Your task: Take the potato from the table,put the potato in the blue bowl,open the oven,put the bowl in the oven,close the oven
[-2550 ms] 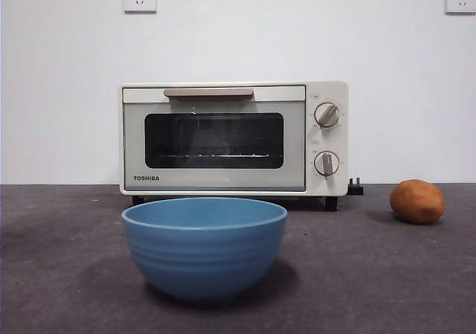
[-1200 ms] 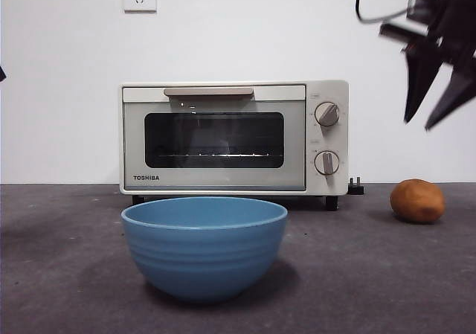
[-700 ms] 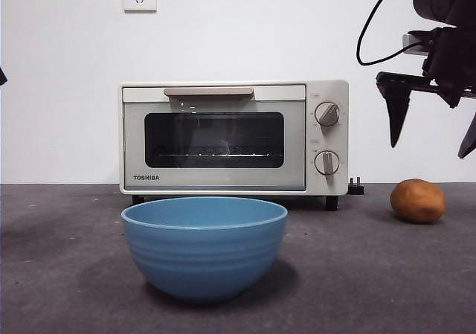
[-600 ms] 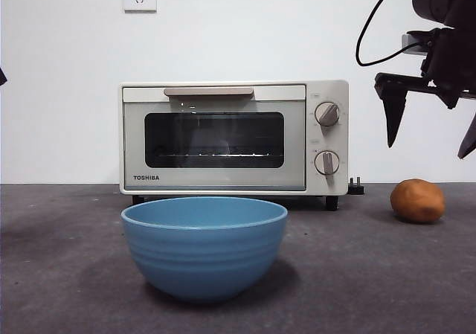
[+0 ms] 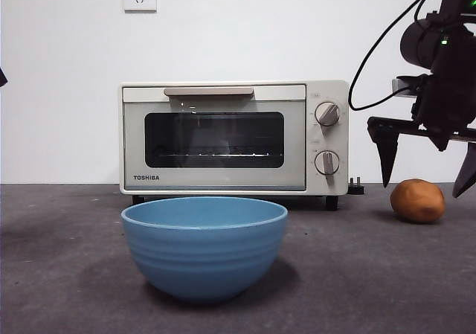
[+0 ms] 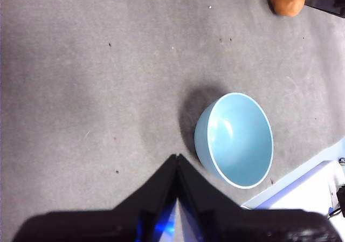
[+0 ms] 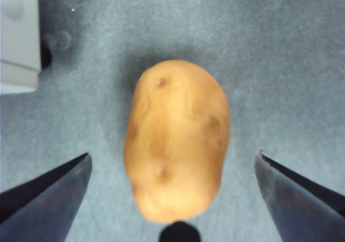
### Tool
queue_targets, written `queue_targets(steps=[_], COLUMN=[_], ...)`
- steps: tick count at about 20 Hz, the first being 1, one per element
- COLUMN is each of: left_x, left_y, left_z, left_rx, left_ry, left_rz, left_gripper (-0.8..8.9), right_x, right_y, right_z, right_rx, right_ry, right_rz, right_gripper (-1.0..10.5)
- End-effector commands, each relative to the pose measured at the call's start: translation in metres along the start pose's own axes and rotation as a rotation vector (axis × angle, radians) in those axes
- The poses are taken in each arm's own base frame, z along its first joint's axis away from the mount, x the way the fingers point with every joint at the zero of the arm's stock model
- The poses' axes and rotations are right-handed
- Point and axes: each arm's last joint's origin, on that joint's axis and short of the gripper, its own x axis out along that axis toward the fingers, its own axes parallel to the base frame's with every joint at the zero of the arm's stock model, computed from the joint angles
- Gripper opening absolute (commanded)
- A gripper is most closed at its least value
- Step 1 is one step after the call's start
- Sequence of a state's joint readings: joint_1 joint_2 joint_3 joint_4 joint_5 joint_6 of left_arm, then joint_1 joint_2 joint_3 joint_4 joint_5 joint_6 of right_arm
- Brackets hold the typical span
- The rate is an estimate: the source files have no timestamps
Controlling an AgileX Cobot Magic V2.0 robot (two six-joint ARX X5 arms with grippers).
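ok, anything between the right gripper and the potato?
Nothing visible. The right gripper hangs above the potato with its jaws open wide, one to each side; the right wrist view shows bare table right around the potato and a corner of the oven at the edge. The blue bowl and the oven stand off to the side.

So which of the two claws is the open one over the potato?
The right claw: its jaws are spread wide on either side of the potato, not touching it. The left claw is shut, near the blue bowl.
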State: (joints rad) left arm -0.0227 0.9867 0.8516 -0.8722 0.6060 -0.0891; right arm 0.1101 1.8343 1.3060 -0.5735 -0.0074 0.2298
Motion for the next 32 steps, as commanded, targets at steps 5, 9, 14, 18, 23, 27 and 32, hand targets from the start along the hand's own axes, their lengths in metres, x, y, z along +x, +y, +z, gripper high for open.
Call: queue_targets(steps=[5, 9, 14, 18, 23, 27, 32], left_x=[0.002, 0.002, 0.002, 0.002, 0.002, 0.002, 0.002], left_y=[0.001, 0.001, 0.0, 0.0, 0.0, 0.001, 0.001], left_z=[0.002, 0.002, 0.005, 0.005, 0.004, 0.003, 0.003], left_rx=[0.013, 0.015, 0.016, 0.011, 0.008, 0.004, 0.005], left_ry=[0.005, 0.002, -0.02, -0.019, -0.016, -0.009, -0.009], left_rz=[-0.004, 0.0, -0.003, -0.003, -0.003, -0.003, -0.003], left_gripper=[-0.05, -0.05, -0.05, -0.05, -0.05, -0.05, -0.05], right_x=[0.016, 0.018, 0.024, 0.025, 0.028, 0.012, -0.028], right_y=[-0.001, -0.001, -0.002, -0.002, -0.003, -0.001, 0.007], right_z=[0.0, 0.002, -0.002, -0.002, -0.007, 0.0, 0.002], right_rx=[0.013, 0.013, 0.013, 0.015, 0.014, 0.011, -0.05], right_ry=[-0.001, -0.014, 0.02, 0.028, 0.073, 0.134, 0.242], right_rz=[-0.036, -0.032, -0.04, -0.042, -0.053, -0.067, -0.077], right_gripper=[5.1, 5.0, 4.9, 2.7, 0.5, 0.6, 0.6])
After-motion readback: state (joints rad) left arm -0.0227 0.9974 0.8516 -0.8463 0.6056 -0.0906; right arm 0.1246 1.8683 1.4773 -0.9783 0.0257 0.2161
